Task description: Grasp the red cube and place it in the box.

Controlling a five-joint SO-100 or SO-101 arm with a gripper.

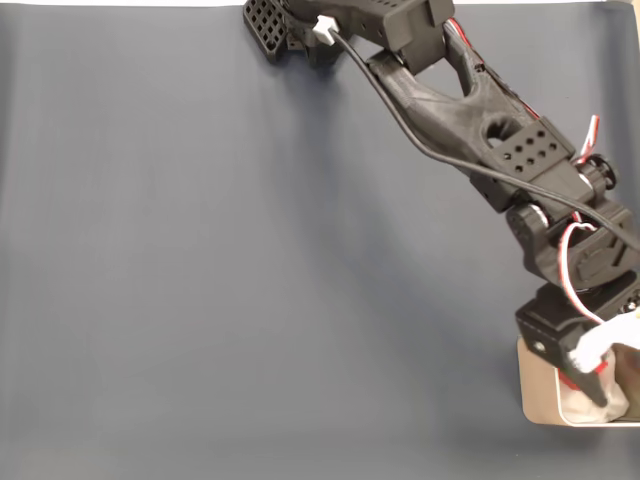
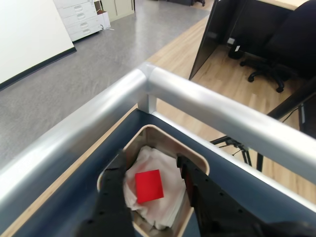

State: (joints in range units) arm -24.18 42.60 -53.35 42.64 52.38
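Wrist view gives us the clearest look: the red cube lies on the white padding inside the box, a beige container with rounded corners. We see the cube resting flat on the lining, between the two dark fingers of the gripper, which stand spread to either side of it with a clear gap on each side, so the gripper is open and touches nothing red. The box sits on the dark blue table cover, close to a corner where two silver rails meet. Beyond the rails we see grey floor, a strip of wooden floor and an office chair.

In the fixed view we look down on the black arm, which reaches from the top edge to the lower right, where the gripper hangs over the box at the frame's edge. A small red patch beside the gripper there may be the cube, though the arm hides most of it. A black cable and red-and-white wires run along the arm
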